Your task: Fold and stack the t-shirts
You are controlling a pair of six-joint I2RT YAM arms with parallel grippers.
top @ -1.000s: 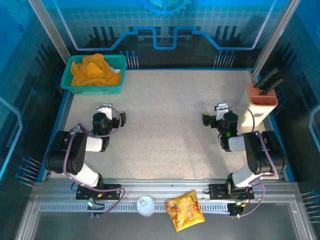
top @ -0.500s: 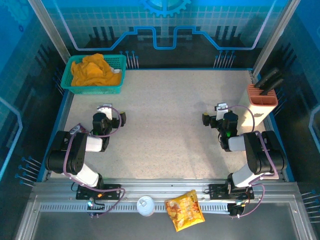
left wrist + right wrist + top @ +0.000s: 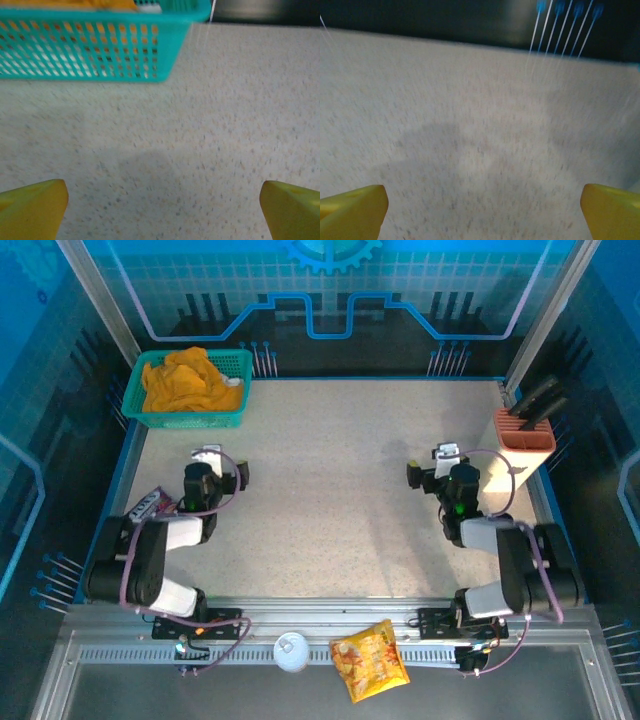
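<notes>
The mustard t-shirt (image 3: 185, 380) lies crumpled in the teal mesh basket (image 3: 150, 418) at the far left corner, with a bit of off-white t-shirt (image 3: 233, 381) at its right end. My left gripper (image 3: 222, 468) stands open on the left side of the table, short of the basket. In the left wrist view the basket (image 3: 95, 50) is ahead, mustard cloth (image 3: 75, 4) showing over its rim, and the left gripper (image 3: 162, 210) has bare table between its yellow fingertips (image 3: 30, 207). My right gripper (image 3: 432, 468) stands open on the right side, and in the right wrist view the right gripper (image 3: 482, 212) holds nothing.
A pink holder (image 3: 524, 432) with dark handles stands at the right edge. A glossy orange snack packet (image 3: 369, 660) and a white round lid (image 3: 291, 651) lie on the front rail. A small purple packet (image 3: 150, 504) lies beside the left arm.
Both arms have shifted: their elbows dropped toward the front and the grippers edged slightly away from the bases. The purple packet now shows beside the left arm. Both grippers stay open.
</notes>
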